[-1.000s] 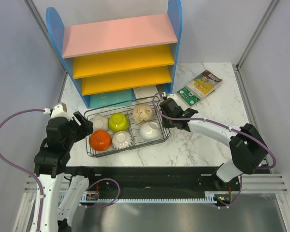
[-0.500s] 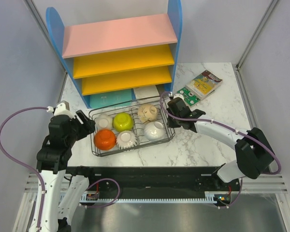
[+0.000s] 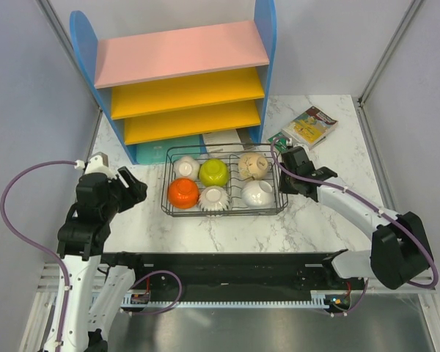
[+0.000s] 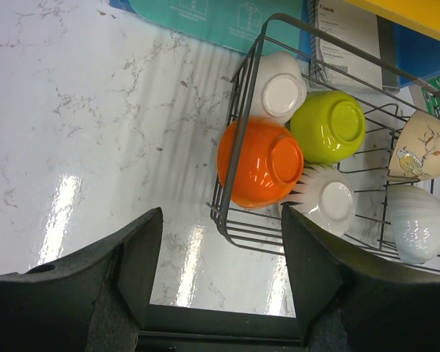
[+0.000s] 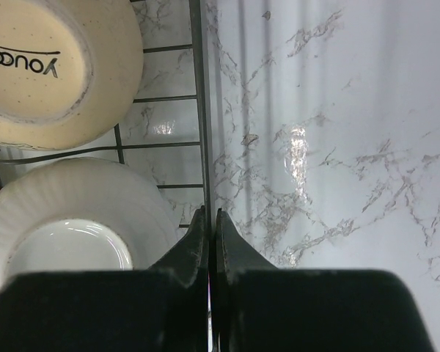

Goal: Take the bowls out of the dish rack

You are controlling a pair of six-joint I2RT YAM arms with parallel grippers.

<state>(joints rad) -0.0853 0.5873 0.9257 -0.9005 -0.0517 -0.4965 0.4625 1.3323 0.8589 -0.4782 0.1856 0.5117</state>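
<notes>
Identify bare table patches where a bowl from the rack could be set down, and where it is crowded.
Bare marble lies left of the dish rack, toward the left tool, and in the strip along its front. Crowded: behind the rack, against the shelf unit and booklets.

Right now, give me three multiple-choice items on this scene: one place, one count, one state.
1. Where in the dish rack does the orange bowl lie? A: far-right corner. B: near-left corner. C: far-left corner.
2. How many bowls sit in the rack? A: four. B: eight. C: six.
3. The right pincer is: A: shut on the rack's rim wire. B: wide open. C: shut on a bowl.
B, it lies against the near-left rim; C, two rows of three; A, its fingers meet on the wire.
</notes>
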